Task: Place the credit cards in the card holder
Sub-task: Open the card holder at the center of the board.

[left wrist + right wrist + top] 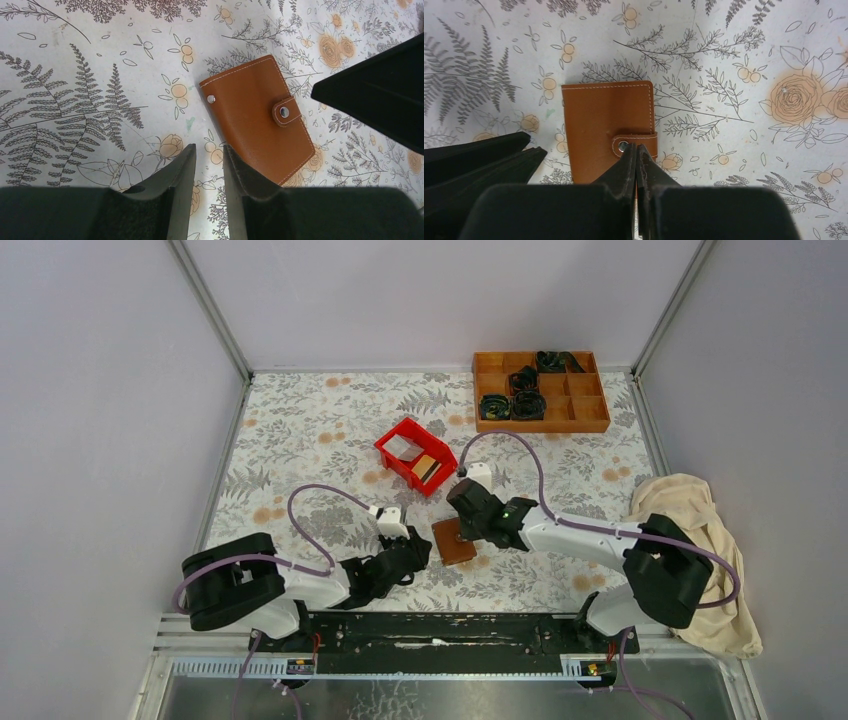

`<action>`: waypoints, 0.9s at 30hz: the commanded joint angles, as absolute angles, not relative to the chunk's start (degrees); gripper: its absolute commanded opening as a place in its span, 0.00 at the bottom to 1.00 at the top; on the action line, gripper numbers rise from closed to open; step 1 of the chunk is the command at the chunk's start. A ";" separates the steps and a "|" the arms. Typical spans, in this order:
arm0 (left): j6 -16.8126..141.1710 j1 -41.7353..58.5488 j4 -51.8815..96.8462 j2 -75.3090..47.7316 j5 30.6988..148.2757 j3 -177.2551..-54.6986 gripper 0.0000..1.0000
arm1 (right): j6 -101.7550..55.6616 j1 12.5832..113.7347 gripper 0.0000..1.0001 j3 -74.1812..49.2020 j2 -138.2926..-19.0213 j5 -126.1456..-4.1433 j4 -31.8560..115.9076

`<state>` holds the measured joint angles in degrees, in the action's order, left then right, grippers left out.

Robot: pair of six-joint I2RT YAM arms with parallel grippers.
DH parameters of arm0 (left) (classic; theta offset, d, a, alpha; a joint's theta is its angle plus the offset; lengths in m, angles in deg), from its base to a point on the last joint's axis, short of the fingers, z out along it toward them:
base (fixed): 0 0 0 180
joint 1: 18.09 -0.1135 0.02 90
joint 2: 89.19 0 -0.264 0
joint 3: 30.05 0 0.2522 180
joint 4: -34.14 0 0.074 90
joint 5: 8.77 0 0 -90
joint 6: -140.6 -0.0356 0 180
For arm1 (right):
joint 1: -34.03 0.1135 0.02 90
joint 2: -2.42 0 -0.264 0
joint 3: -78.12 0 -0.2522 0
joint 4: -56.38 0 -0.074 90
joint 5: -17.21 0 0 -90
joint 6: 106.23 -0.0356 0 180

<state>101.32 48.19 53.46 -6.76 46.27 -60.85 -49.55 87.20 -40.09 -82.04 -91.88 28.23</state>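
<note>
The card holder is a brown leather wallet that lies closed on the flowered cloth, its strap snapped. My right gripper is shut, with its tips resting over the strap beside the snap stud and nothing visible between them. My left gripper stands slightly open at the wallet's near-left corner, with only tablecloth showing in the gap. In the top view the left gripper and the right gripper flank the wallet. The credit cards, one white and one gold-tan, lie in the red bin.
The red plastic bin sits just beyond the wallet. An orange wooden compartment tray holding black items stands at the back right. A cream cloth is bunched at the right edge. Grey walls enclose the table.
</note>
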 commanded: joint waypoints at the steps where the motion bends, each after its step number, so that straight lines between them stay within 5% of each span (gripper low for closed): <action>1: 101.40 48.43 53.81 -6.23 44.17 -62.26 0.34 | -48.85 88.41 0.00 -36.73 -78.82 -95.40 26.85; 18: 101.21 48.40 57.46 -1.86 45.09 -62.55 0.34 | -51.43 88.76 0.00 -40.39 -90.89 -89.83 33.87; 27: 101.31 48.42 56.24 -4.25 44.95 -62.23 0.34 | -48.96 88.75 0.00 -34.09 -83.57 -97.53 28.00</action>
